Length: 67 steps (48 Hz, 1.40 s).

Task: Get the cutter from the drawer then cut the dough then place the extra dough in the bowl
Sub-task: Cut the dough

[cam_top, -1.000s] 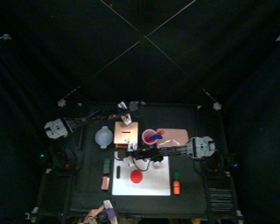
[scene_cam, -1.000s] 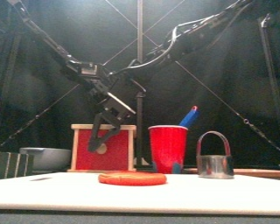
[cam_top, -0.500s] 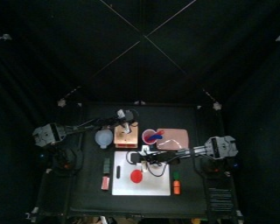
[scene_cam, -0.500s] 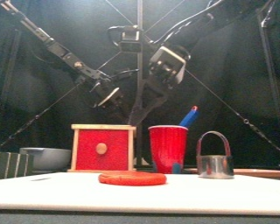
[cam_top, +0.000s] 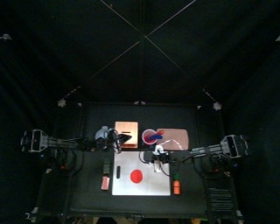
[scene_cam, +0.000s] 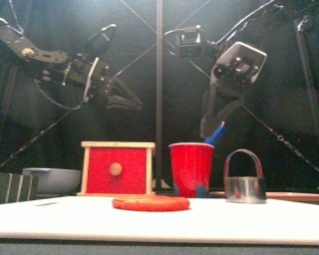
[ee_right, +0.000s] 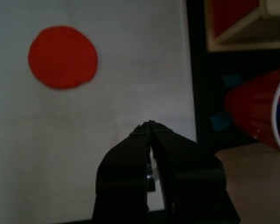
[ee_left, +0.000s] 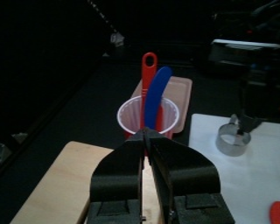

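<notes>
Probably best to grab the light, stiff cutter [scene_cam: 243, 185] by its wire handle, not the slick ring, seeing left fingers [ee_left: 122, 173] and right fingers [ee_right: 125, 171] both pressed together, empty.

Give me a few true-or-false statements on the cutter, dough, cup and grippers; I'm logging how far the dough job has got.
1. The cutter stands outside the wooden box. True.
2. The dough has a hole cut in it. False: it is a whole red disc on the white board.
3. The left gripper and the right gripper are both shut and hold nothing. True.
4. The red cup is empty. False: a blue knife and a red knife stand in it.
</notes>
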Each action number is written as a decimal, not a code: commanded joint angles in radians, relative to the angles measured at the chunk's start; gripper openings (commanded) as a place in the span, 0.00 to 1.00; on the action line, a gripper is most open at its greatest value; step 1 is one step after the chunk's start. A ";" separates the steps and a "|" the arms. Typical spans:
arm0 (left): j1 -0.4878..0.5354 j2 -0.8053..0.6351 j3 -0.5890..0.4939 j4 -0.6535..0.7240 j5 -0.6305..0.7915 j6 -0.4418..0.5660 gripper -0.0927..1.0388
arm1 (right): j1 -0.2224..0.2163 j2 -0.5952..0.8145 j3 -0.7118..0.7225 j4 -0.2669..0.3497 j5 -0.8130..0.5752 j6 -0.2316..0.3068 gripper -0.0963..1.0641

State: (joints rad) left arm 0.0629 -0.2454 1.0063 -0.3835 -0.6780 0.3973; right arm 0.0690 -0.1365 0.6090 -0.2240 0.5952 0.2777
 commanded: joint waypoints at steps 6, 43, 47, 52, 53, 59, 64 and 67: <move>-0.092 -0.009 -0.005 0.005 -0.026 0.000 0.50 | 0.005 -0.032 0.005 0.035 0.040 -0.003 0.76; -0.176 -0.012 0.060 -0.049 -0.061 -0.029 0.50 | 0.002 0.031 0.052 -0.029 -0.014 -0.002 0.50; -0.179 -0.012 0.066 -0.072 -0.061 -0.029 0.50 | 0.012 0.025 0.026 -0.021 0.018 0.000 0.47; -0.179 -0.012 0.069 -0.087 -0.061 -0.029 0.50 | 0.026 0.025 -0.009 -0.015 0.063 0.000 0.46; -0.179 -0.012 0.071 -0.089 -0.061 -0.029 0.50 | 0.029 0.023 -0.015 -0.014 0.066 0.002 0.46; -0.184 -0.008 0.074 -0.086 -0.061 -0.029 0.50 | 0.054 0.032 -0.075 0.008 0.067 0.015 0.46; -0.193 0.000 0.074 -0.086 -0.057 -0.028 0.50 | 0.071 0.066 -0.133 0.038 0.067 0.020 0.46; -0.195 0.000 0.080 -0.087 -0.052 -0.028 0.50 | 0.077 0.095 -0.164 0.066 0.066 0.021 0.46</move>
State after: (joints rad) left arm -0.1273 -0.2454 1.0922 -0.4709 -0.7286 0.3682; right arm 0.1381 -0.0491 0.5001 -0.1841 0.6657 0.2976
